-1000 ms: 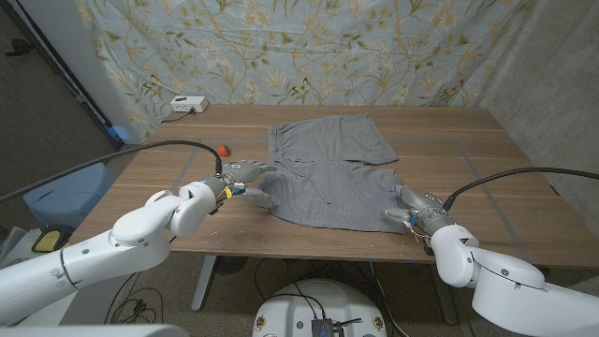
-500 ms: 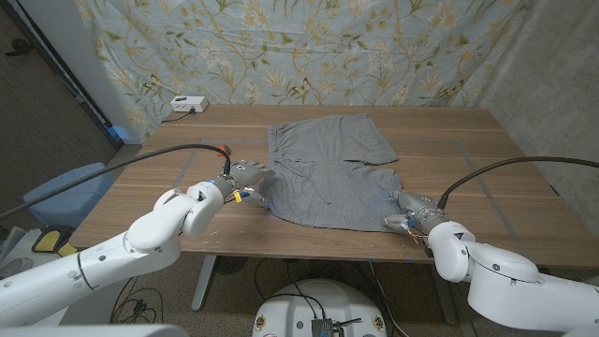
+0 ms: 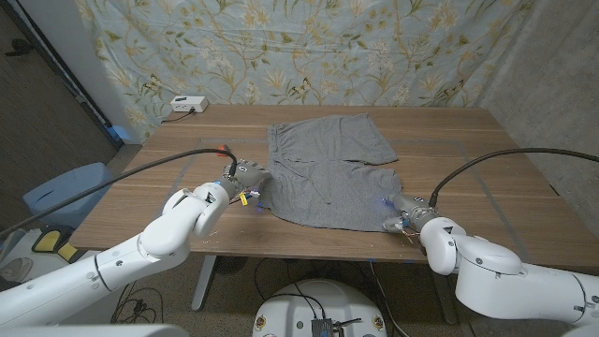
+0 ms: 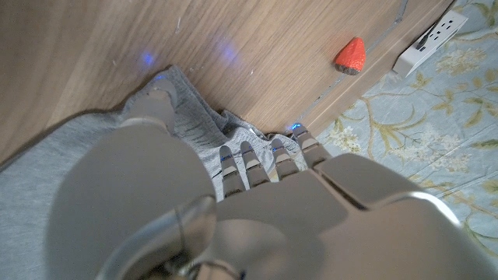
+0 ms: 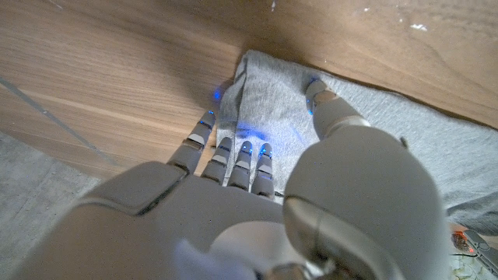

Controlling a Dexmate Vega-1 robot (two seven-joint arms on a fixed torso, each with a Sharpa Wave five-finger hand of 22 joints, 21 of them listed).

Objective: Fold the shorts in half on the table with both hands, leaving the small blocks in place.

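A: Where are the shorts (image 3: 329,171)?
B: Spread grey on the wooden worktop (image 3: 449,140), around its middle, with their near hem close to the worktop's front edge.

A: And the left robot hand (image 3: 245,178)?
B: At the shorts' near-left corner. In the left wrist view its fingers (image 4: 257,158) curl under bunched grey cloth (image 4: 187,124) with the thumb on top, but it is open and does not yet pinch the corner.

A: The right robot hand (image 3: 401,211)?
B: At the shorts' near-right corner. In the right wrist view the cloth (image 5: 268,105) lies flat beneath the open fingers (image 5: 233,155) and thumb, so it does not yet hold that corner. From the head view its fingers are too small to read.

A: Any blocks?
B: One small red thing (image 3: 222,148) just left of the shorts, partly covered by the left arm's black cable; the left wrist view shows it as a red wedge (image 4: 351,54) beside a line on the worktop. Its exact shape is hard to tell.

A: Anything else?
B: A white box (image 3: 186,104) at the worktop's far-left corner, wholly in sight near the top right of the left wrist view.
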